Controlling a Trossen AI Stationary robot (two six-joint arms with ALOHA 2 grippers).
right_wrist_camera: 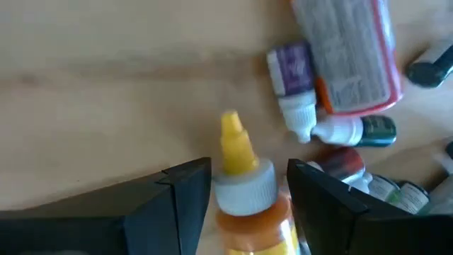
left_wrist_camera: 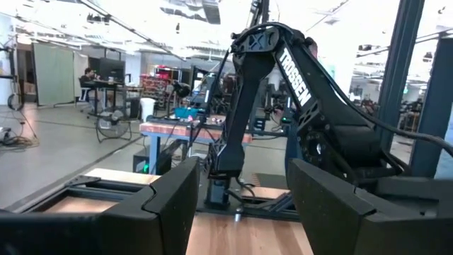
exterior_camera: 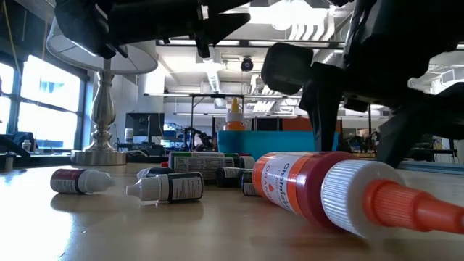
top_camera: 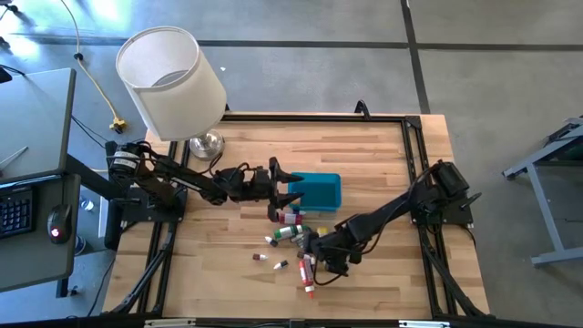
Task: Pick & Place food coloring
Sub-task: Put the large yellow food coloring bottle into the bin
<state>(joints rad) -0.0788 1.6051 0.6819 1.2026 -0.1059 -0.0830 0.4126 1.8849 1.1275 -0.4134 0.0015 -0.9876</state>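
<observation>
A: What is the right tool (right_wrist_camera: 244, 188) doing?
B: It is moving, part open, around an orange bottle (right_wrist_camera: 248, 191) lying between its fingers, not yet gripping it.
A: And beyond it?
B: More food coloring (top_camera: 290, 235) is lying scattered on the surface (top_camera: 383, 164); the teal bin (top_camera: 317, 189) is sitting past that, beside the left tool (top_camera: 284, 179), which is hovering open and empty. Next comes gripping, lifting and carrying binward.

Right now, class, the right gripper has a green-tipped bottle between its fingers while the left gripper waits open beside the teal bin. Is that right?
Not quite: the right wrist view shows the bottle between the right gripper fingers is orange, with a yellow tip and white collar, not green-tipped. The rest holds: the left gripper waits open beside the teal bin in the high view.
</observation>
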